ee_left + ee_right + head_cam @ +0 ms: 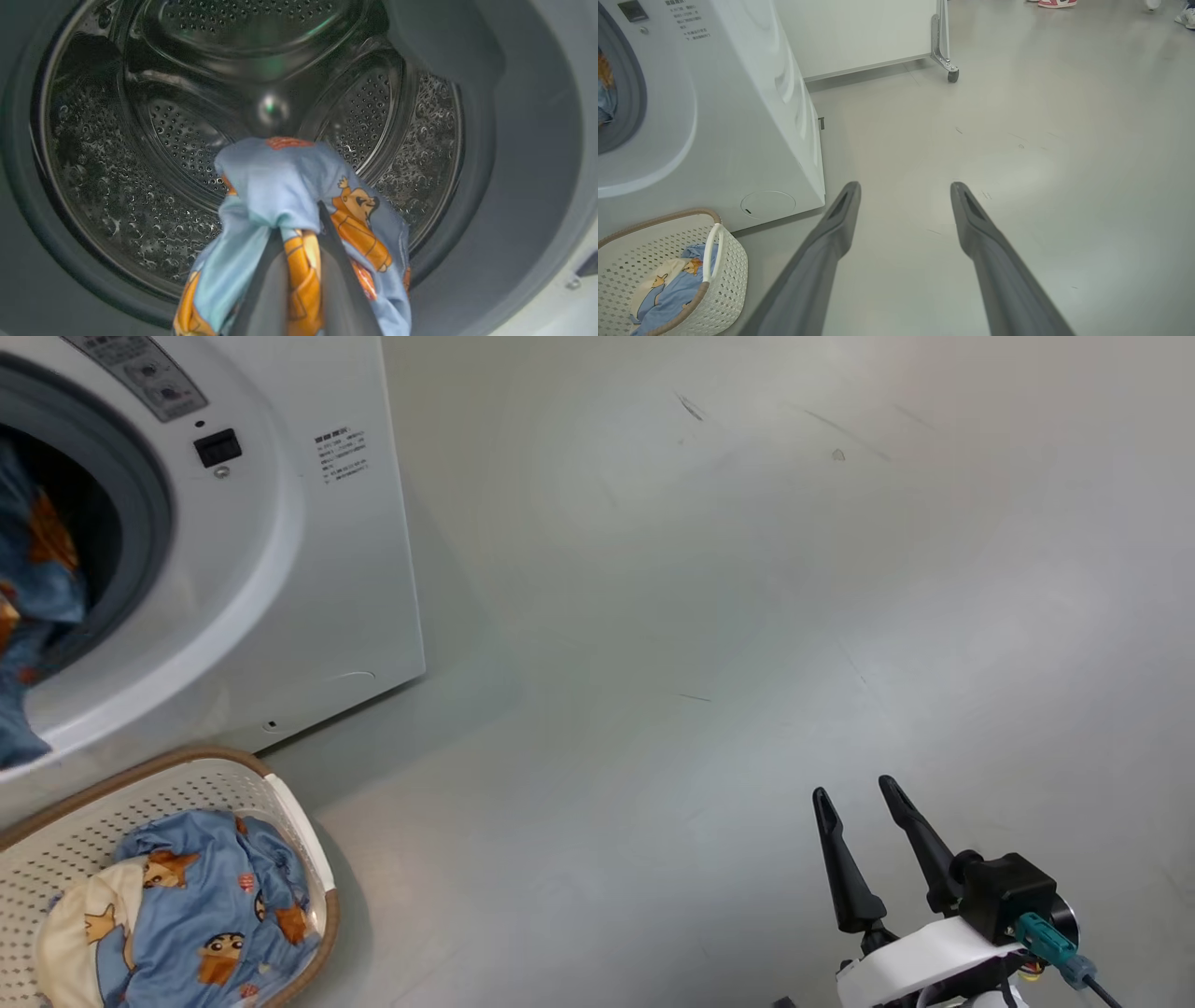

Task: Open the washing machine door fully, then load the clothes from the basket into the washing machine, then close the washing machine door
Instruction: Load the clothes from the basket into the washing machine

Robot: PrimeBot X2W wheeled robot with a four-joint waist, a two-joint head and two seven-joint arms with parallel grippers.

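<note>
Far left: washing machine (pixel 280 569), opening uncovered, grey gasket (pixel 149 504) around it. We have the left gripper (pixel 299 224) at the mouth of the drum (pixel 140 154), fingers pinched nearly shut on a blue cartoon-print garment (pixel 275 182). The cloth bunches over the tips and hangs down both sides. In the head view it drapes over the lower lip of the opening.

On the floor (pixel 700 616) just in front of the machine sits the basket (pixel 65 831). The rest of the clothes (pixel 215 905) are inside, blue print plus a cream piece (pixel 70 924).

Well to the right, our right gripper (pixel 854 791) hangs over bare floor, fingers spread wide, holding nothing. The right wrist view also catches a wheeled white cabinet (pixel 878 37) behind the machine and shoes (pixel 1057 3) at the top edge.
</note>
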